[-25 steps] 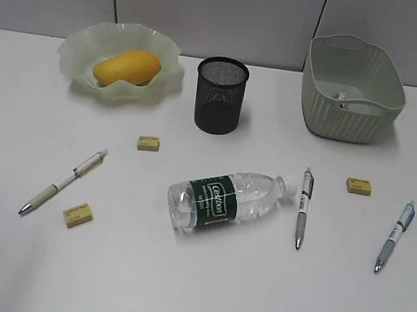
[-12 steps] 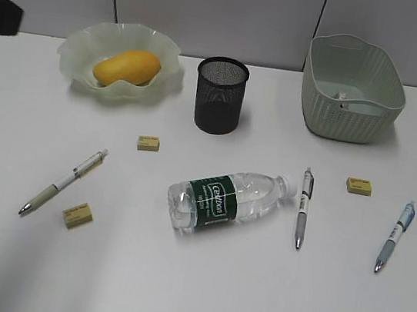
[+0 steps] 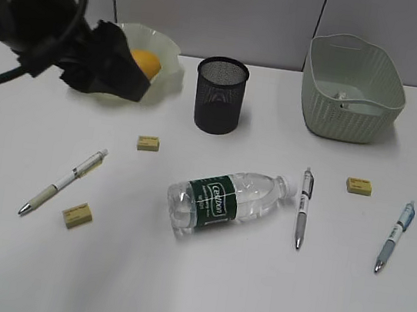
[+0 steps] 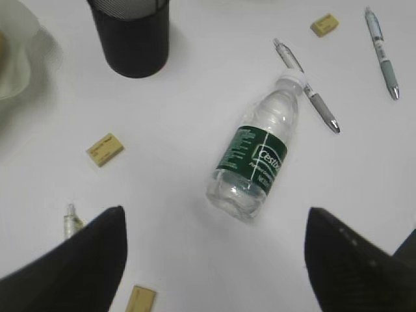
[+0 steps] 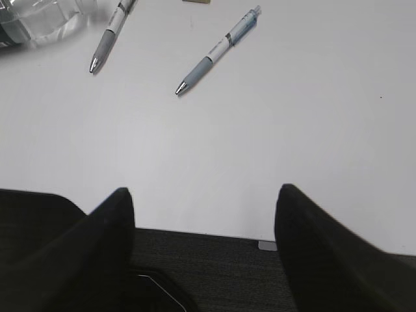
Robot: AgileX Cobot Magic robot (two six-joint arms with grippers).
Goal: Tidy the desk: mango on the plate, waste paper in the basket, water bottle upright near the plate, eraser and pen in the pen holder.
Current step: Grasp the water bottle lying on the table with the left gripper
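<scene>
The water bottle (image 3: 225, 201) lies on its side mid-desk, cap toward the right. The mango (image 3: 145, 63) rests in the plate (image 3: 167, 73), both half hidden by my left arm. Three yellow erasers (image 3: 148, 143) (image 3: 77, 215) (image 3: 359, 186) and three pens (image 3: 63, 181) (image 3: 304, 208) (image 3: 394, 236) lie scattered. The pen holder (image 3: 219, 95) stands at the back. A pale scrap, maybe the waste paper (image 3: 342, 96), sits inside the basket (image 3: 352, 87). My left gripper (image 4: 214, 260) hangs open and empty high over the left side of the desk. My right gripper (image 5: 205, 221) is open over the desk's front edge.
The desk's front edge (image 5: 214, 234) with dark floor below shows in the right wrist view. Grey wall panels stand behind the desk. My left arm's black cables (image 3: 36, 0) fill the upper left of the exterior view.
My left arm has swung into the exterior view from the upper left and now covers much of the plate and mango. Nothing on the desk has moved.
</scene>
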